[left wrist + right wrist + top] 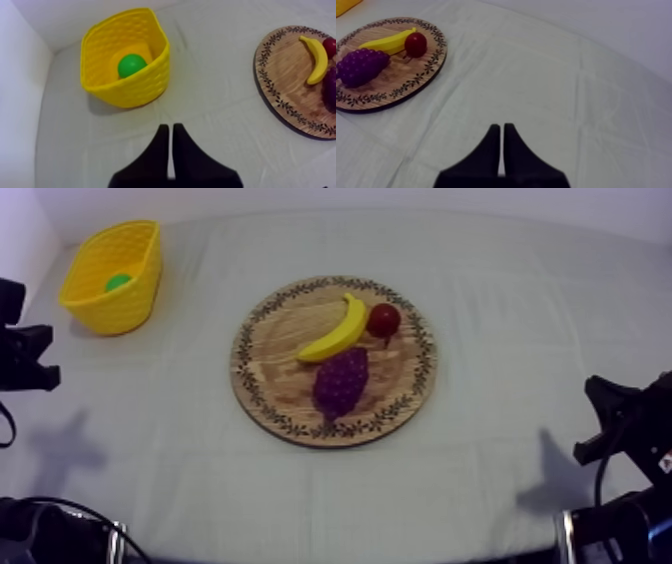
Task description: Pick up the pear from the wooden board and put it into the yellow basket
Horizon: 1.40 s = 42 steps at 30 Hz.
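Left side: left gripper (169,128) high over the bare grey-white cloth of the desk (500,438). Its black fingers lie together as a narrow wedge, holding nothing.

Straight ahead of those fingers: yellow woven-look basket (135,90), upright, near the desk's far left corner. Inside it, on the floor behind the near wall, is a green rounded toy pear (131,65). It shows as a round green patch, so I cannot tell how its long axis lies. The left arm is much the nearer to it.

Centre: round wooden board with a patterned rim (270,378), well apart from the basket. On it are a curved yellow toy banana (335,333) lying aslant, a purple bunch of toy grapes (340,380) just below the banana's lower end, and a small red fruit (383,319) beside the banana's upper end. No pear on the board.

Right side: right gripper (501,127) over bare cloth, well clear of the board. Fingers pressed together, empty.

Judgement: the pear already sits in the basket, so the placing looks done. With both arms at their sides, no further pick seems called for.
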Available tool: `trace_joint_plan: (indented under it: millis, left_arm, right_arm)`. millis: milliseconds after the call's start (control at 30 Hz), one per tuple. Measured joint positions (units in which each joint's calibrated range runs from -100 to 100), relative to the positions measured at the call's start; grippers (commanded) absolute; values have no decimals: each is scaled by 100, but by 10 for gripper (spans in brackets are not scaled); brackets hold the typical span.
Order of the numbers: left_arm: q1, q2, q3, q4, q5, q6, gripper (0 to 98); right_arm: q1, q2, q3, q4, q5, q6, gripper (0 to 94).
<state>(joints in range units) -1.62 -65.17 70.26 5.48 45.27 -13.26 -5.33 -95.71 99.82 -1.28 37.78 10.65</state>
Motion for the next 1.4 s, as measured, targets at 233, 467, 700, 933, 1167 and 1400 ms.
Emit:
trace_joint_plan:
  millis: [233, 467, 700, 933, 1167, 1400]
  left_arm:
    - [20, -1124, 997, 45, -374, -37, 1]
    - [43, -2027, 1864, 57, -417, 58, 1]
    - [30, -2756, 2500, 36, -463, 382, 0]
    - [22, -3216, 2568, -59, -393, 584, 0]
    - [42, -3441, 2638, -84, -411, 715, 0]
    - [23, -3457, 2895, -548, -1155, 1326, 0]
  right_arm:
    - [0, 0, 0, 0, 0, 2, 4]
    - [0, 0, 0, 0, 0, 6, 4]
    - [0, 0, 0, 0, 0, 6, 4]
    - [0, 0, 0, 0, 0, 6, 4]
    - [0, 0, 0, 0, 0, 11, 4]
    - [0, 0, 0, 0, 0, 11, 4]
